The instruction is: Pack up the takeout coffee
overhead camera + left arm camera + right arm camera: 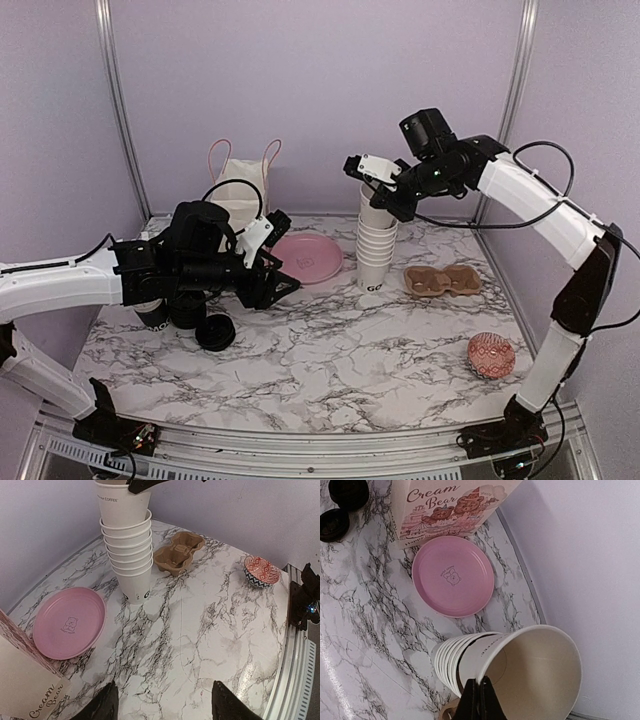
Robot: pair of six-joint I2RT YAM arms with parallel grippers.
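A stack of white paper coffee cups (374,252) with black lettering near the base stands at the back middle of the marble table; none has a lid on. My right gripper (482,696) is shut on the rim of the top cup (535,672). That cup is tilted and partly lifted out of the stack (447,662). Black round lids (215,333) lie at the left, below my left arm. My left gripper (164,706) hovers open over bare marble with nothing between its fingers (100,706). It is well short of the stack (131,562).
A pink plate (308,258) lies left of the stack, and a white paper bag with pink handles (240,190) stands behind it. A brown cardboard cup carrier (442,280) sits right of the stack. A red patterned bowl (491,355) is at the front right.
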